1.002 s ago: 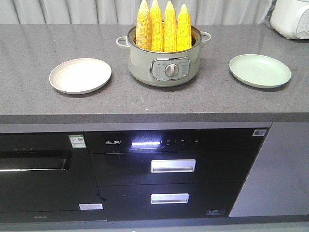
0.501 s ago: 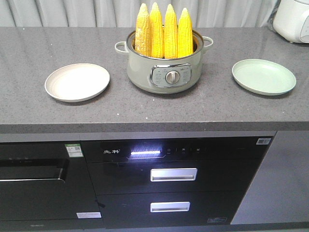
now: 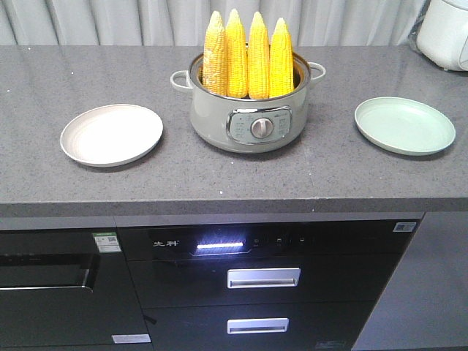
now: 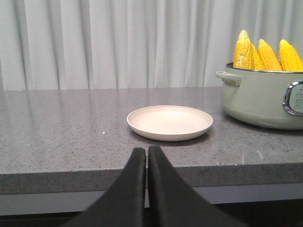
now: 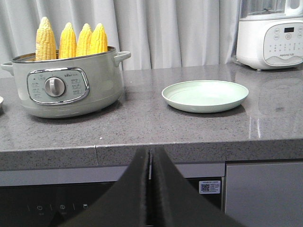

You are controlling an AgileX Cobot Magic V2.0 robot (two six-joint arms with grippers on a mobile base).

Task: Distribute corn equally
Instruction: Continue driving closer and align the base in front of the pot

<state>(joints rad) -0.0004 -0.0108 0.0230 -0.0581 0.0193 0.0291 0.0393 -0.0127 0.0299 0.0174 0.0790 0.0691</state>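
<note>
Four corn cobs [image 3: 247, 55] stand upright in the electric pot [image 3: 248, 121], between the beige plate [image 3: 111, 134] left and the green plate [image 3: 404, 125] right. My left pincer [image 4: 146, 151] and right pincer [image 5: 150, 154] are both closed and empty; I'd open wide, grip a cob below its tip, lift straight.

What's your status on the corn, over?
Left gripper shut, right gripper shut, holding nothing. Four corn cobs upright in pot; beige plate, green plate bare. Path clear.
</note>
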